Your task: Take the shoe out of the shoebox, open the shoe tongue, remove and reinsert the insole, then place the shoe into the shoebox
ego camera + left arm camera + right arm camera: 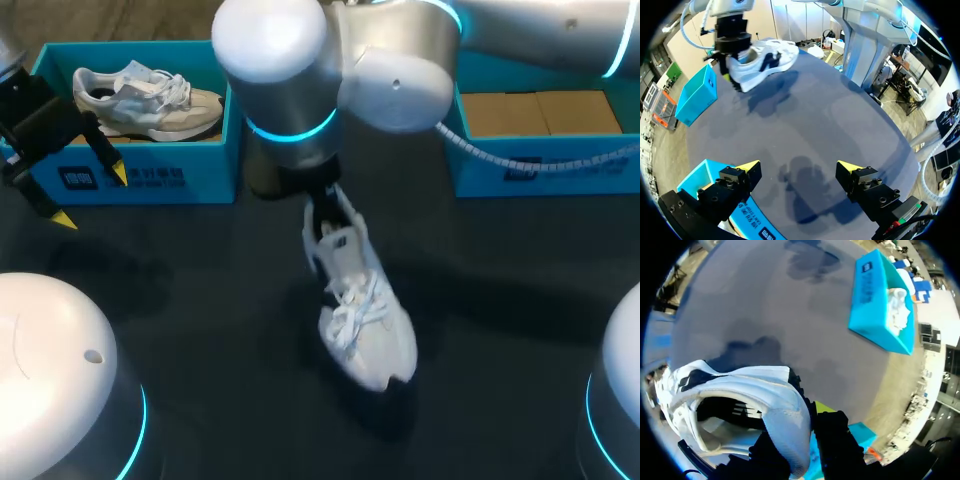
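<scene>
TWO SHOES, TWO BOXES: In the head view one white shoe point(365, 310) hangs at table centre, its heel clamped in the right gripper point(801, 432) and its toe pointing to 5 o'clock. The second shoe point(150, 100) lies in the left shoebox point(150, 180) at 10 o'clock. The right shoebox point(545, 170) sits at 2 o'clock, also along the far edge. The left gripper point(92, 197), at 9 o'clock, is spread wide with nothing in it. Dark table point(200, 300) surrounds the held shoe. The right wrist view shows the grip on the heel collar. The left wrist view shows the shoe lifted off the tabletop.
</scene>
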Tool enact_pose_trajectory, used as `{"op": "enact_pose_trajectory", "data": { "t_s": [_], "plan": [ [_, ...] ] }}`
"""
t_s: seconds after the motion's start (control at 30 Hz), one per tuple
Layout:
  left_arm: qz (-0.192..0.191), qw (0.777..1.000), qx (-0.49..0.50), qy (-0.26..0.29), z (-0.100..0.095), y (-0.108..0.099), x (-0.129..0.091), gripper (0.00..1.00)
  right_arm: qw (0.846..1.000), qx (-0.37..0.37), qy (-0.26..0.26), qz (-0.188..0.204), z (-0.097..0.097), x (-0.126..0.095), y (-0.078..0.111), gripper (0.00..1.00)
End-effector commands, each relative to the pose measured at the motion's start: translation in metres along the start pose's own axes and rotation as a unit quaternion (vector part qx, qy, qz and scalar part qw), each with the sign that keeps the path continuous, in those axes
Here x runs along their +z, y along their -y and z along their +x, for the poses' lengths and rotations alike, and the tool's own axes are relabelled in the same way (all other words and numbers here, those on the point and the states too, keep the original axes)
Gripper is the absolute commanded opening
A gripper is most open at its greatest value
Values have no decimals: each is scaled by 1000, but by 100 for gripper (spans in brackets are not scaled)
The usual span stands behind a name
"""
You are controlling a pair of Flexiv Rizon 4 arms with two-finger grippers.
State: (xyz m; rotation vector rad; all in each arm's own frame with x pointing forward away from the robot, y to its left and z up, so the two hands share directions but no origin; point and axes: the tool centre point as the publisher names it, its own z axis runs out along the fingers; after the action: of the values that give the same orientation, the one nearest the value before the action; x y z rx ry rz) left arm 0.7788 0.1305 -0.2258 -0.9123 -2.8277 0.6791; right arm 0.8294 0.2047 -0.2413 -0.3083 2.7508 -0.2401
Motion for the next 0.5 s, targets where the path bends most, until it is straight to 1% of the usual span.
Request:
{"op": "enact_pose_trajectory", "data": {
  "t_s": [0.03,0.07,0.1,0.17,0.2,0.27,0.33,0.4,0.5],
  "plan": [
    [-1,1000,0,0,1,0,0,100,1000,-24,13,-10,-31,-13,40,0],
    [-1,1000,0,0,1,0,0,100,1000,-25,12,-5,-40,-11,49,0],
    [-1,1000,0,0,1,0,0,100,999,-29,26,-21,-48,-10,57,0],
    [-1,1000,0,0,1,0,0,100,999,-32,16,-3,-64,-6,74,0],
    [-1,1000,0,0,1,0,0,100,999,-37,24,-13,-71,-6,82,0],
    [-1,1000,0,0,1,0,0,100,999,-36,24,-9,-85,-5,96,0],
    [-1,1000,0,0,1,0,0,100,999,-39,29,-12,-97,-3,108,0],
    [-1,1000,0,0,1,0,0,100,998,-47,31,-2,-107,-3,116,0],
    [-1,1000,0,0,1,0,0,100,997,-68,31,0,-119,-3,131,0]
  ]
}}
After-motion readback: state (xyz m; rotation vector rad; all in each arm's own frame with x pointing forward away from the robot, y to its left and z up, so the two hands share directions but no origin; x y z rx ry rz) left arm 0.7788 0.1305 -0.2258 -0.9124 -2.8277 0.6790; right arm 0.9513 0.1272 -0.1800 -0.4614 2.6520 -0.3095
